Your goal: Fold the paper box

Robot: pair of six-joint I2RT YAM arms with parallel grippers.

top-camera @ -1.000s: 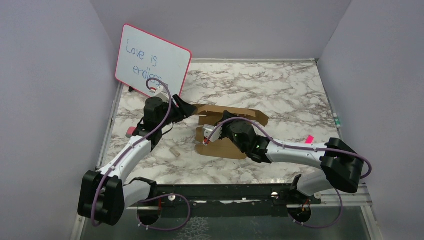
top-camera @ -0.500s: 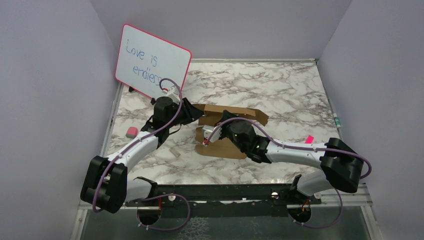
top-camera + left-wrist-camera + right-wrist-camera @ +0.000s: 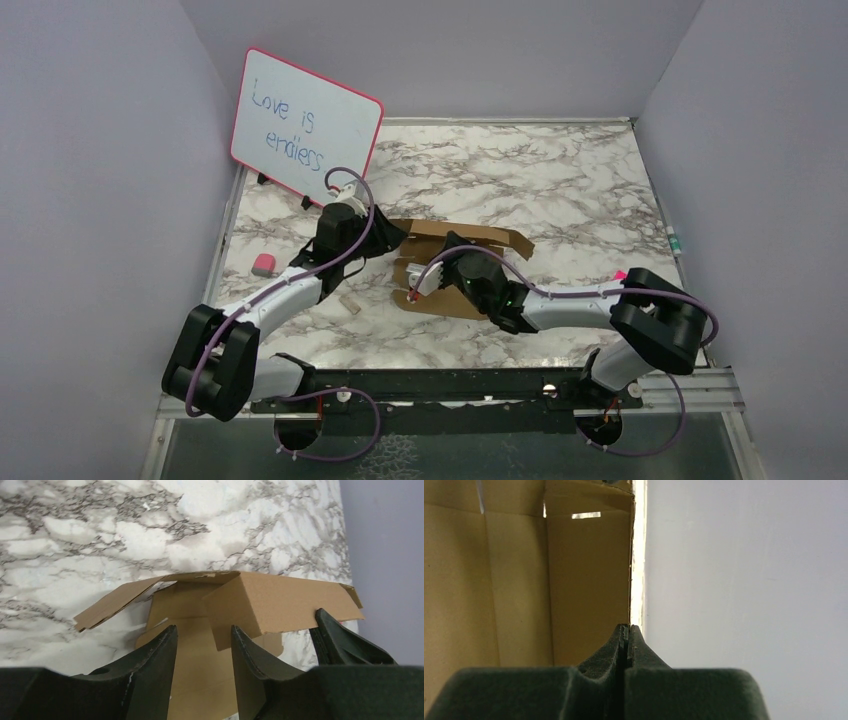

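Left gripper stands open just before the half-folded brown corrugated cardboard box; right gripper, closed, pinches its panel edge.

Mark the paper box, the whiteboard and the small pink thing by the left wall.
paper box (image 3: pixel 285 605): left wrist view, on the raised folded panel.
whiteboard (image 3: pixel 300 125): top view, middle of the white writing face.
small pink thing (image 3: pixel 263 265): top view, its middle.
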